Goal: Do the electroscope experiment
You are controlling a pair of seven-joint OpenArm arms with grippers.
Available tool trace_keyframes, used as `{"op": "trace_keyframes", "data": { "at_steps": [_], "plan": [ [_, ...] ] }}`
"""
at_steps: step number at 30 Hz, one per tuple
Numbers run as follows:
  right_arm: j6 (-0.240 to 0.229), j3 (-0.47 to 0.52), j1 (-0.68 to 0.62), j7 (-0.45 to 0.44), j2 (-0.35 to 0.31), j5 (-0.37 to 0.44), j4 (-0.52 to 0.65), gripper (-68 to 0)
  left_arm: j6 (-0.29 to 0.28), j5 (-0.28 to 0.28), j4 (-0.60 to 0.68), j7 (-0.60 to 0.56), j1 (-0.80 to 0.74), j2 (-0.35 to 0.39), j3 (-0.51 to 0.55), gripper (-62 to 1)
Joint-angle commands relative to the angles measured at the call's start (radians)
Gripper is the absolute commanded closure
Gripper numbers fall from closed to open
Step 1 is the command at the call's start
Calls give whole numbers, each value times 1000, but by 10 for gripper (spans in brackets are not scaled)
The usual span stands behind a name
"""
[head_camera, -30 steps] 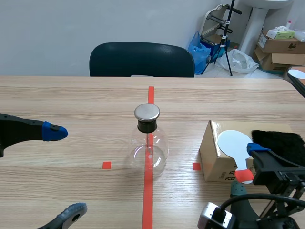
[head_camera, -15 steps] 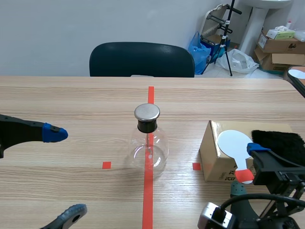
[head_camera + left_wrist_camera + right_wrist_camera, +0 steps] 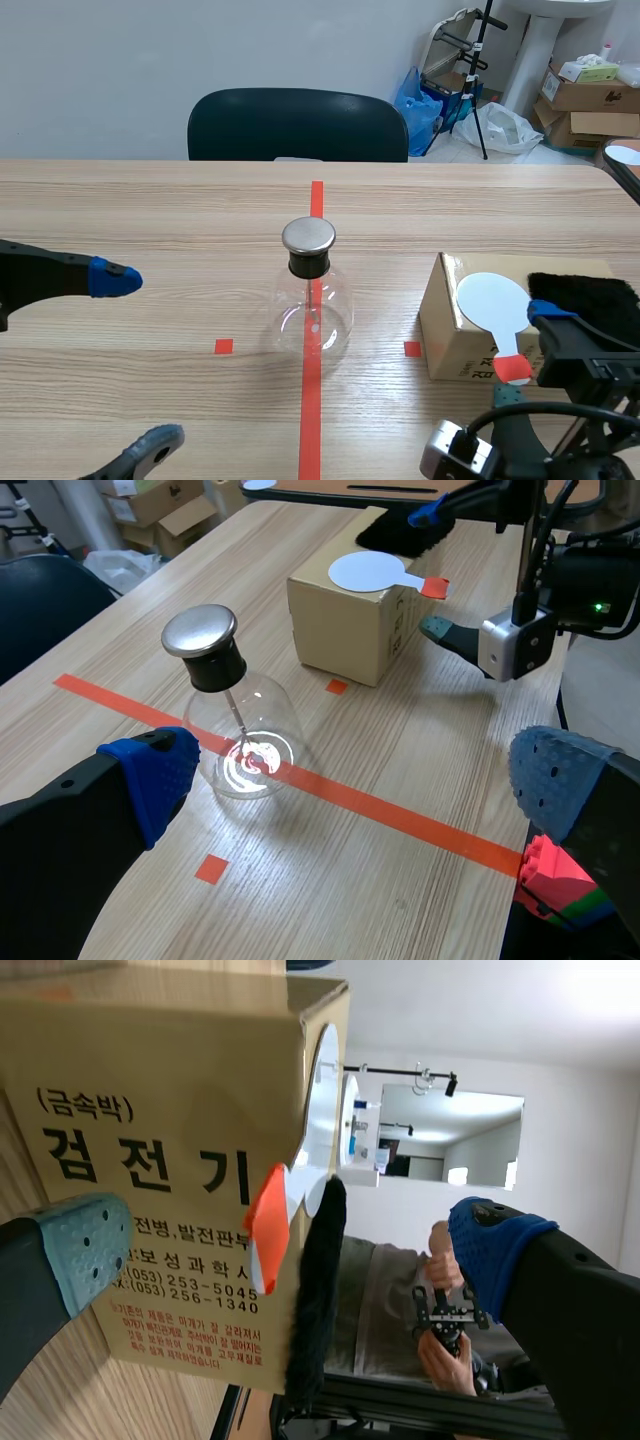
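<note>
Scene, right gripper (image 3: 528,352): it has edged a touch toward its own side since a second ago. Fingers are apart, astride the red handle (image 3: 512,370) of the white paddle (image 3: 492,298). You're lining up a pick; nothing is gripped yet.
Scene, left gripper (image 3: 135,360): unmoved, fingers wide apart, holding nothing.
Scene, electroscope flask (image 3: 312,305): upright on the centre tape line, untouched, well apart from both grippers.
Scene, hard to see: the right arm's lower finger sits half behind its camera, and the black fur (image 3: 590,295) is partly covered by the gripper.
Left wrist, electroscope flask (image 3: 240,745): ahead of the spread fingers; the inside is lost in glare.
Left wrist, cardboard box (image 3: 350,630): the white paddle (image 3: 370,570) lies on top, its handle overhanging.
Right wrist, red handle (image 3: 265,1225): between the parted pads; you can't tell whether either touches it.
Right wrist, black fur (image 3: 315,1290): edge-on beside the handle; the box top is out of sight.
</note>
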State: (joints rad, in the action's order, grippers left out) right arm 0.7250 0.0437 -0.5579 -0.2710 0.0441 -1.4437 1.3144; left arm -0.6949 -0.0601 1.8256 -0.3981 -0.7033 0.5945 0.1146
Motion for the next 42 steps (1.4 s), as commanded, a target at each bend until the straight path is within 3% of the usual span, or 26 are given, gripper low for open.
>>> {"op": "trace_keyframes", "data": {
  "at_steps": [1,5,10,12,16,20,25,30,36,42],
  "plan": [
    [58,1,1,4,-8,8,7,-679,-1,-10,5,0,0,-39,0,-623],
    [58,1,-1,3,-8,6,10,-679,25,-18,5,-1,0,-82,0,-623],
    [58,1,-13,-3,3,-3,13,-679,68,-114,35,39,-11,-101,0,-623],
    [58,2,-15,3,3,1,15,-679,104,-140,79,67,-23,-101,0,-623],
    [58,2,-72,19,3,8,49,-679,214,-139,184,132,-46,-124,0,-623],
    [58,-3,-180,-5,3,77,148,-679,237,-139,259,223,-73,-178,0,-623],
    [58,-27,-316,-68,2,170,278,-679,253,-167,275,227,-89,-204,0,-623],
    [58,-57,-428,-182,-14,316,384,-679,321,-191,275,227,-89,-203,0,-623],
    [-162,-82,-488,-206,-95,539,580,-679,370,-190,275,227,-89,-203,0,-623],
    [-492,-74,-487,-133,-201,819,799,-679,370,-181,275,262,-89,-203,0,-623]
  ]
}}
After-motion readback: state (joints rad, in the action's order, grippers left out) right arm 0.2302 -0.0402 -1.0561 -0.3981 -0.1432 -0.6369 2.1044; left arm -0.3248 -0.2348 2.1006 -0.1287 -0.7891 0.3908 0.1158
